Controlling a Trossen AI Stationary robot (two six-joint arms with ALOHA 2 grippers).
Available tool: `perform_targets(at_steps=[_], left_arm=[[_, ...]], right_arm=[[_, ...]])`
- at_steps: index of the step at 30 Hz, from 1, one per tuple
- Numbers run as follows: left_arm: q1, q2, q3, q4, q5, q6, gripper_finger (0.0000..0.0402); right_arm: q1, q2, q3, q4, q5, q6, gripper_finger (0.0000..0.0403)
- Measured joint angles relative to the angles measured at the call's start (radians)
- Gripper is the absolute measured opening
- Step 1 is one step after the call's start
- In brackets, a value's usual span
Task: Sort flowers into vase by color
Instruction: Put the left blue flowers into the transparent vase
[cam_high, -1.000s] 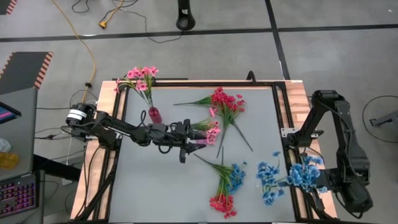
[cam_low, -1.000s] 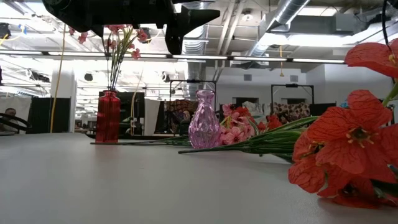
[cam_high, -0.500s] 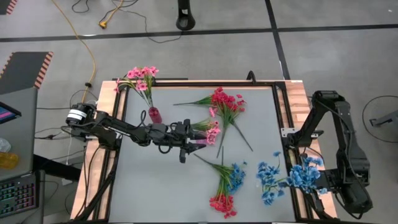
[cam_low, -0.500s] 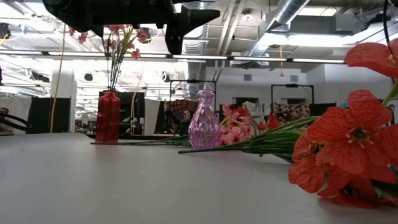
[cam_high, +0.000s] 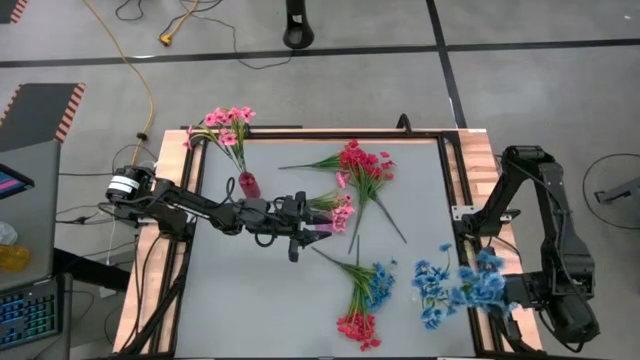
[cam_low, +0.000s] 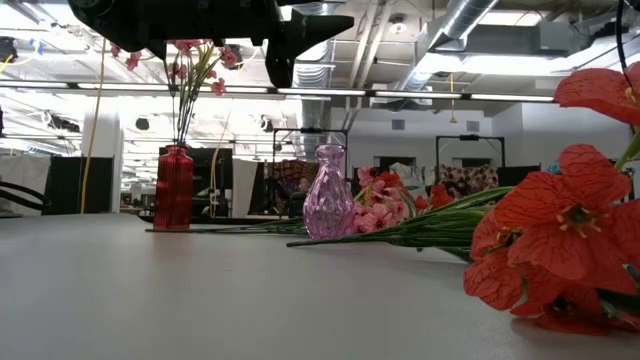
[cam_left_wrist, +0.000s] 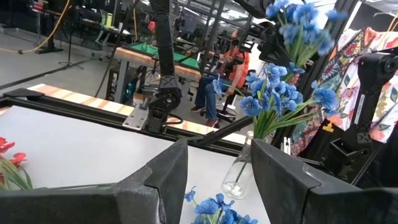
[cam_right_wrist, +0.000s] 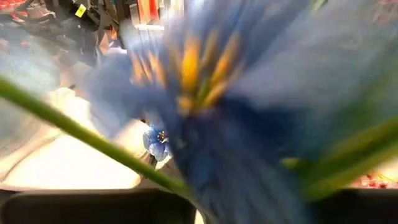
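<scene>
My left gripper (cam_high: 322, 228) hangs open above the table's middle, beside a pink sprig (cam_high: 342, 212) lying flat; in the low view it sits high (cam_low: 300, 35). My right gripper (cam_high: 515, 300) is at the table's right edge, opening to let go of a blue sprig (cam_high: 478, 282). A red vase (cam_high: 247, 185) holds pink flowers (cam_high: 226, 125). A pink glass vase (cam_low: 329, 192) stands mid-table. A clear vase (cam_left_wrist: 239, 175) holds blue flowers (cam_left_wrist: 273, 93). Red (cam_high: 362, 163), red (cam_high: 358, 327) and blue (cam_high: 378, 282) sprigs lie on the table. My right gripper is letting go of the blue sprig's green stem (cam_right_wrist: 149, 171), which runs down between the dark jaws at the picture's bottom. The blossoms (cam_right_wrist: 211, 112) fill the wrist view and hide the fingers. The sprig is lifted clear of the table.
More blue blossoms (cam_high: 432, 292) lie near the table's right edge. The raised wooden frame (cam_high: 462, 180) borders the table. Bare grey surface (cam_high: 240, 300) lies at the near left. People and benches show beyond the table in the left wrist view.
The blue sprig at my right gripper has swung a little toward the table's left and is blurred with motion. My left arm has kept still.
</scene>
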Motion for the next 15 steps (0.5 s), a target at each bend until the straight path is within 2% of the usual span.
perform_targets(at_steps=[7,15], left_arm=[[0.000,0.000,0.000,0.000,0.000,-0.006,0.0162],[0.000,0.000,0.000,0.000,0.000,-0.006,0.0162]], right_arm=[[-0.045,0.000,0.000,0.000,-0.015,0.000,0.0213],[-0.132,0.000,0.000,-0.003,-0.219,0.040,0.0232]])
